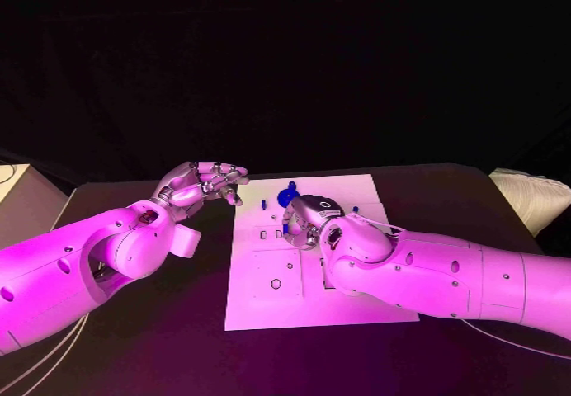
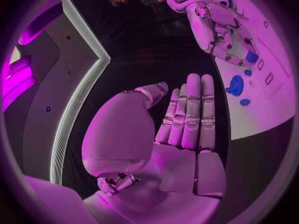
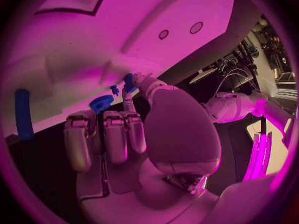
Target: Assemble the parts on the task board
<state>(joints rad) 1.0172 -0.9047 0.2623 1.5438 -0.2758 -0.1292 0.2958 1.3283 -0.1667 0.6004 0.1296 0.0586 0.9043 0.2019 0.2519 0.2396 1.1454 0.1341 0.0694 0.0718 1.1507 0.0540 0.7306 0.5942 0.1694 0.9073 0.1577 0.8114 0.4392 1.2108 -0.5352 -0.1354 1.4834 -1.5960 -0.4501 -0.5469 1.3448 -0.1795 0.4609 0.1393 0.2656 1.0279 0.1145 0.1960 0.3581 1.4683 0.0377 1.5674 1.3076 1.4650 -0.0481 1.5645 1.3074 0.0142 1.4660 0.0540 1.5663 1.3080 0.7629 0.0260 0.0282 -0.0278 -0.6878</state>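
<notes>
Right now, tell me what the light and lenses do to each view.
Head view: magenta light tints the task board, and the backdrop is dark. Left wrist view: fisheye curves the board's edge beyond the left hand. Right wrist view: the right hand looms large.

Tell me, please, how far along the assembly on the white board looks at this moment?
Early to midway, I would judge. Done: a round blue part already sits near the task board's far edge, with smaller blue pieces by it. In hand: the right hand is over the board, fingertips at a small blue part. The left hand hangs open beside the board. Left: several slots and a round hole look unfilled.
</notes>
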